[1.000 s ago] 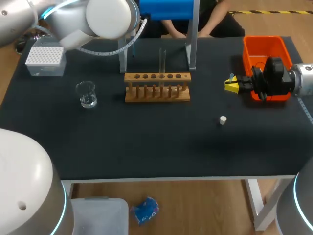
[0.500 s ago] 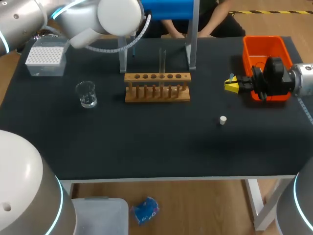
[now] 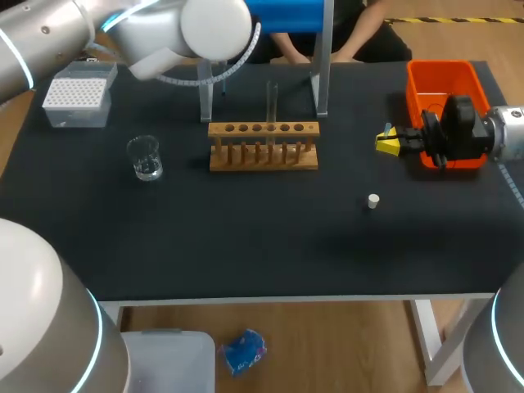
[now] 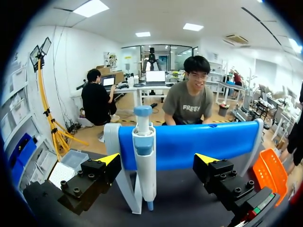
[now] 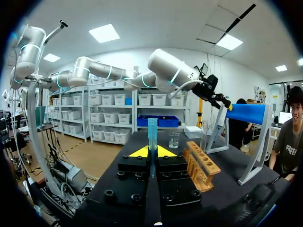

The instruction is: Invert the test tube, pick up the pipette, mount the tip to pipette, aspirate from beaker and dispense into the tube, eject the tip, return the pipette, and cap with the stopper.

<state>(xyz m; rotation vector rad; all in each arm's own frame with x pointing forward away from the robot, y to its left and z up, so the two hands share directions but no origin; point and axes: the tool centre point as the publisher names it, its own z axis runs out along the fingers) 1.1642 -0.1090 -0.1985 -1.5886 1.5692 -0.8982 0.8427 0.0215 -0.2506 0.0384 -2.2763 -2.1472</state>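
The blue-and-white pipette [image 4: 144, 156] hangs on the blue stand [image 4: 189, 142] at the table's back. My left gripper [image 4: 158, 158] is open just before it, and the pipette sits between the yellow fingertips without touching them. In the head view my left arm [image 3: 213, 29] hides that gripper. A clear test tube [image 3: 272, 100] stands upright in the wooden rack [image 3: 262, 146]. At the right, beside the orange bin [image 3: 446, 82], my right gripper [image 3: 389, 141] is shut on a blue pipette tip [image 5: 152, 130] with its wide end up. The white stopper [image 3: 373, 201] lies on the mat.
A glass beaker [image 3: 145, 157] with some liquid stands left of the rack. The tip box [image 3: 78, 100] sits at the back left corner. The black mat [image 3: 246, 237] in front of the rack holds only the stopper.
My left arm has swung to the right along the table's back edge, closer to the blue stand. The right arm and the blue tip have not moved.
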